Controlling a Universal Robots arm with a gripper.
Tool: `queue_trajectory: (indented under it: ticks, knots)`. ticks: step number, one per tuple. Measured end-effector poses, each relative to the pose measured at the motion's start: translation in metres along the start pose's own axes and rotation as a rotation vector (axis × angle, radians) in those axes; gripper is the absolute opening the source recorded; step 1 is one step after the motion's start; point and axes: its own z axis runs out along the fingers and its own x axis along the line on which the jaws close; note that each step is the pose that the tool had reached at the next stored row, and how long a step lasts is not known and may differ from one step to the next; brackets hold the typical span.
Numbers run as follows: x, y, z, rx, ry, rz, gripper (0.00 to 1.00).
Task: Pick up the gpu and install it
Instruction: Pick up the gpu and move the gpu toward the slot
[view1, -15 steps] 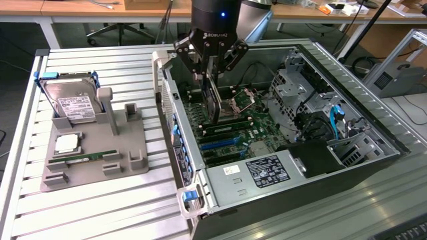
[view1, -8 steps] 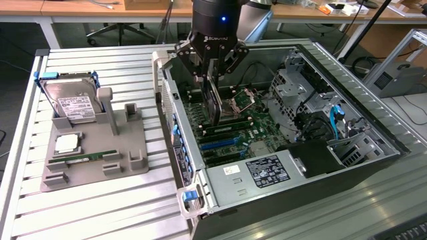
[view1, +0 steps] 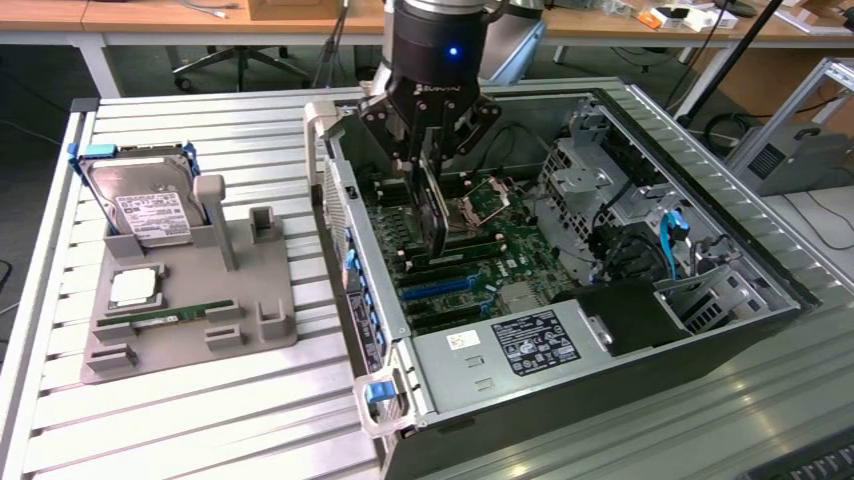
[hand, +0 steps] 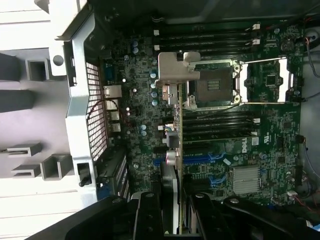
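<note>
Here, upper centre of the exterior view, the gripper (view1: 430, 168) clamps the gpu (view1: 435, 215) upright over the motherboard (view1: 514, 268). A slight tilt could jam its edge there

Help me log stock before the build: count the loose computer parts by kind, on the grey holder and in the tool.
hard drive: 1
processor chip: 1
memory stick: 1
gpu, gripped by the tool over the open case: 1
Total: 4
</note>
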Motion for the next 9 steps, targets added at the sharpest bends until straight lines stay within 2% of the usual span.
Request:
queue_trajectory:
  ticks: [9]
  knots:
    - [-0.016,0.0015,0.0037,0.0014,-0.0001,0.0,0.27]
